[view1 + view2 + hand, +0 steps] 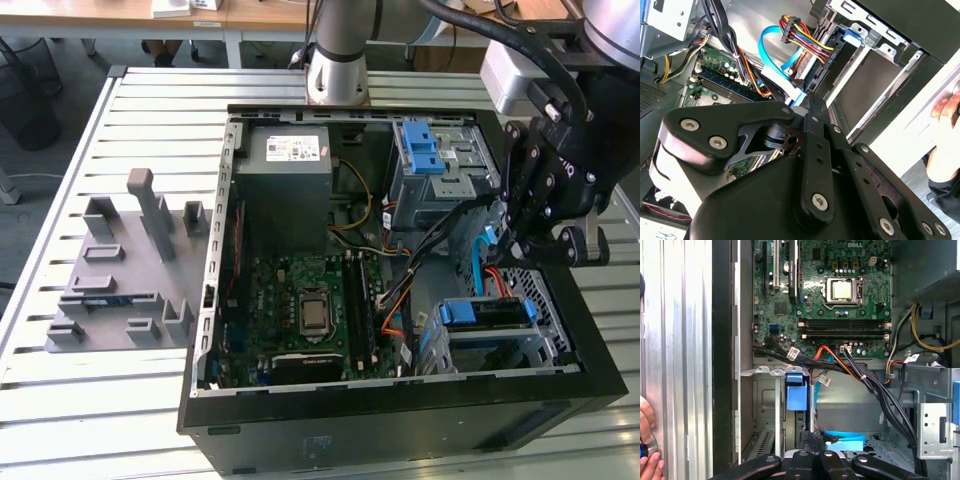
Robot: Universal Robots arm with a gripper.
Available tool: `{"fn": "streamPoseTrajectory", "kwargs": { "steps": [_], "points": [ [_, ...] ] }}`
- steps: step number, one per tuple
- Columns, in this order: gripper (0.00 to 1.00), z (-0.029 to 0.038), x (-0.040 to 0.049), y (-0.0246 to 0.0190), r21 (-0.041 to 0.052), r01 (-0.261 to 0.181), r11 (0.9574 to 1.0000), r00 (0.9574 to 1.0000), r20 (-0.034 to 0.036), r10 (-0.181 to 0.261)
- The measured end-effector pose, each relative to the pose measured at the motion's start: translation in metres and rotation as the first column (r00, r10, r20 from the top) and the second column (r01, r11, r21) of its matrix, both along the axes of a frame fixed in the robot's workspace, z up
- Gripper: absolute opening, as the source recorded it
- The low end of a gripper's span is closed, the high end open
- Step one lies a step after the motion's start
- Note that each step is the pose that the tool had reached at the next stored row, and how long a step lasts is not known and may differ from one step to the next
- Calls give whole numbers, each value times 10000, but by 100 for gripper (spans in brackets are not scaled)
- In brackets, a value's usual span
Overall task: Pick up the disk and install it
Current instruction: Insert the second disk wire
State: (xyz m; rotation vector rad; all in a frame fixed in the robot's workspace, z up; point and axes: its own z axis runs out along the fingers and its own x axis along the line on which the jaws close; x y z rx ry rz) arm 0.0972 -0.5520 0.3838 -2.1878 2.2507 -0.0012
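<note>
Your exterior view looks down from high and fairly far at the open computer case (400, 300) lying on the slatted worktop (60, 400), with the arm at the exterior view's right. Your first wrist view looks straight down into the case from close above, facing the motherboard (840, 295). Your second wrist view sits very near the pincer (810, 100), angled past its black linkage. Both wrist views share the blue cable (771, 60) and drive bay.

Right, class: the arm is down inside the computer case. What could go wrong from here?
The pincer sits close beside the blue cable and wire bundle; a move could snag or unplug them. A person's hand rests on the table near the case, possibly within the arm's sweep.
</note>
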Motion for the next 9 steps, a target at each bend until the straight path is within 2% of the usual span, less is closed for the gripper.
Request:
{"fn": "streamPoseTrajectory", "kwargs": {
  "steps": [9],
  "points": [
    [11,3,0,33,-1,0,10000,10000,0,0]
  ]
}}
